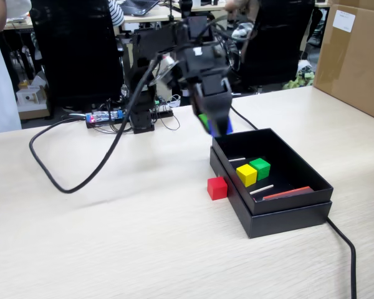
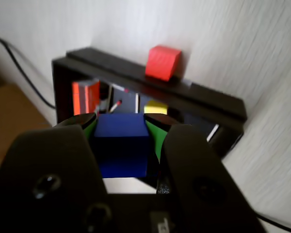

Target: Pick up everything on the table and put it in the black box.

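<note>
Right up close in the wrist view, the gripper (image 2: 120, 141) is pinching the blue cube (image 2: 122, 144), green-lined fingertips (image 2: 154, 138) pressed flat against its two opposite side faces. Good place to hold it: parallel faces, square on, near the middle. The cube looks small, rigid and light, so squeezing should not deform it, but that glossy skin could well be slippery, and a corner or edge grip would likely let it twist out.

Just beyond the jaws sits the black box (image 2: 218, 99), open-topped, and the cube hangs above its far left corner in the fixed view, clear of the rim. In there already: the yellow cube (image 1: 246, 175) and the green cube (image 1: 260, 168), touching side by side on the floor of the box. A couple of thin white sticks (image 1: 261, 189) and a flat red-orange strip (image 1: 288, 193) lie with them.

Now the straggler: the red cube (image 1: 217, 187) rests on the table (image 1: 112, 237), right up against the outer wall of the box, outside. Same sort of piece, I'd say, hard and light. The box wall blocks one side, so the faces running away from the wall look like the ones to take.

Farther back, a black cable (image 1: 56, 174) loops across the tabletop toward the arm's base, and a large brown carton (image 1: 355, 56) stands at the far right.
</note>
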Controlling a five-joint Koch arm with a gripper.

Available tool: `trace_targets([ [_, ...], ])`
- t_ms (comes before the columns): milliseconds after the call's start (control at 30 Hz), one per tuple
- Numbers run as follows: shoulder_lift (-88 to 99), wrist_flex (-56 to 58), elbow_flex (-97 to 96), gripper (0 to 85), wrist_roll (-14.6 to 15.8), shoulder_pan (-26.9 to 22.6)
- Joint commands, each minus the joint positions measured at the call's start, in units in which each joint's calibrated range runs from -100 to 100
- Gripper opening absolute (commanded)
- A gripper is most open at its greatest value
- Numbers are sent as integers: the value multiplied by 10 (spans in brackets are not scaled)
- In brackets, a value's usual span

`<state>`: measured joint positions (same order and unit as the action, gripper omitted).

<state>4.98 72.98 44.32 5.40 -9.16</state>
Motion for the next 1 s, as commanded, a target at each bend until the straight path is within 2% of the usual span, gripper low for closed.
trace_targets([
  [0,5,1,76,92,-5,-34],
  [233,-158,1,133,98,14,-74],
  [400,-242,1,160,98,24,-77],
  [767,-303,5,164,104,31,-77],
  [800,-305,5,164,128,32,-76],
  [867,-306,11,157,269,31,-76],
  [933,-301,12,157,282,31,-76],
  [967,-296,12,154,326,31,-76],
])
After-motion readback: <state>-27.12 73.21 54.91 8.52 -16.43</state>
